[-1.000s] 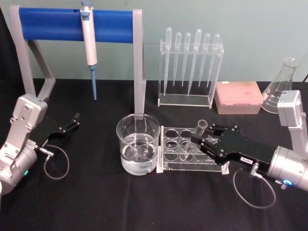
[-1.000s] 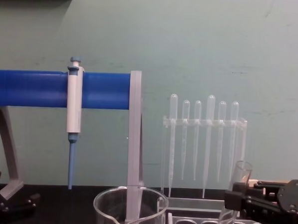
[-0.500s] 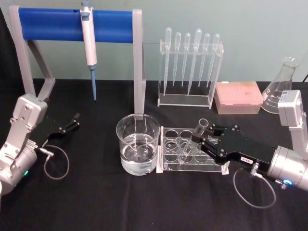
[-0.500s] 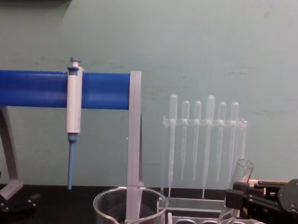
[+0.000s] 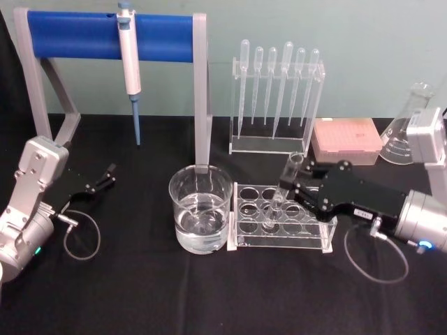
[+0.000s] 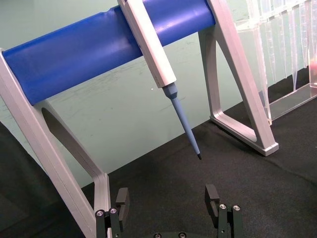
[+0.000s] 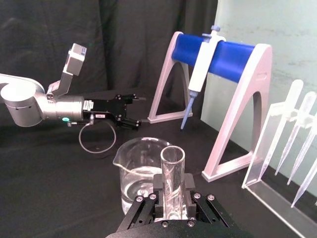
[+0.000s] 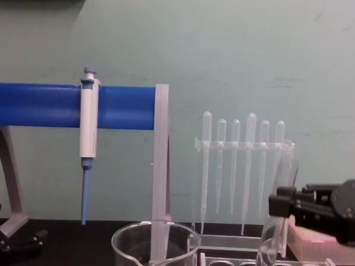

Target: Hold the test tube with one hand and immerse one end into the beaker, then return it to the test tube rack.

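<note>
Grips the test tube (image 5: 292, 167) tight in the jaws of the right gripper (image 5: 288, 187).
Holds it tilted, rim up, round end down among the holes of the test tube rack (image 5: 251, 237), just right of the water-filled beaker (image 5: 183, 187); keeps the left gripper (image 5: 108, 174) low over the bench (image 5: 209, 300) at its left side, jaws apart, well away from the beaker.

I am working in a laboratory. My black-draped tabletop (image 5: 209, 300) carries a glass beaker (image 5: 201, 209), a clear test tube rack (image 5: 246, 237), a stand of plastic pipettes (image 5: 277, 91), a conical flask (image 5: 397, 139) and a pink tip box (image 5: 346, 139). A white-and-blue pipette (image 5: 128, 63) hangs on a blue-barred frame (image 5: 70, 35).
</note>
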### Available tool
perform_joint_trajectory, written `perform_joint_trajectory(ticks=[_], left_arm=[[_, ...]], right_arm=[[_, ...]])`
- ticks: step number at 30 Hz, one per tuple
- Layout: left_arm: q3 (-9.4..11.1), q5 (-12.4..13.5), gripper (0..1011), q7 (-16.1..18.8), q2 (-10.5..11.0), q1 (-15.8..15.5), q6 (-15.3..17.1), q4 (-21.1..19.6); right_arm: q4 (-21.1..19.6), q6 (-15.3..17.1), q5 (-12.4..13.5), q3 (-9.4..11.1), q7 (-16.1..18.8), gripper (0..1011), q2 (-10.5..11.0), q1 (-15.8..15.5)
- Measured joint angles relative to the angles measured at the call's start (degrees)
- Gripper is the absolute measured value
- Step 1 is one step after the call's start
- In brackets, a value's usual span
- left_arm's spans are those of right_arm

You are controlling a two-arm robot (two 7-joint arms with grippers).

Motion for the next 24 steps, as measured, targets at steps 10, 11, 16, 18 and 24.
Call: perform_joint_trajectory(ticks=[10,11,16,18,24], left_arm=[[0.00,0.00,1000,0.00,0.00,0.00,0.00,0.00],[0.00,0.00,1000,0.00,0.00,0.00,0.00,0.00],[0.00,0.00,1000,0.00,0.00,0.00,0.00,0.00],[0.00,0.00,1000,0.00,0.00,0.00,0.00,0.00],[0.00,0.00,1000,0.00,0.00,0.00,0.00,0.00]], right_arm=[[-3.51,6.42,1.12,0.36,-0.66,242,2.51,2.65],[-3.79,7.48,1.40,0.33,-0.74,242,2.82,3.21],[-4.72,10.39,2.53,0.20,-1.10,242,3.77,4.90],[-5.25,11.54,3.05,0.13,-1.17,242,4.25,5.61],[-6.69,13.73,4.38,0.05,-1.28,242,5.48,7.44]])
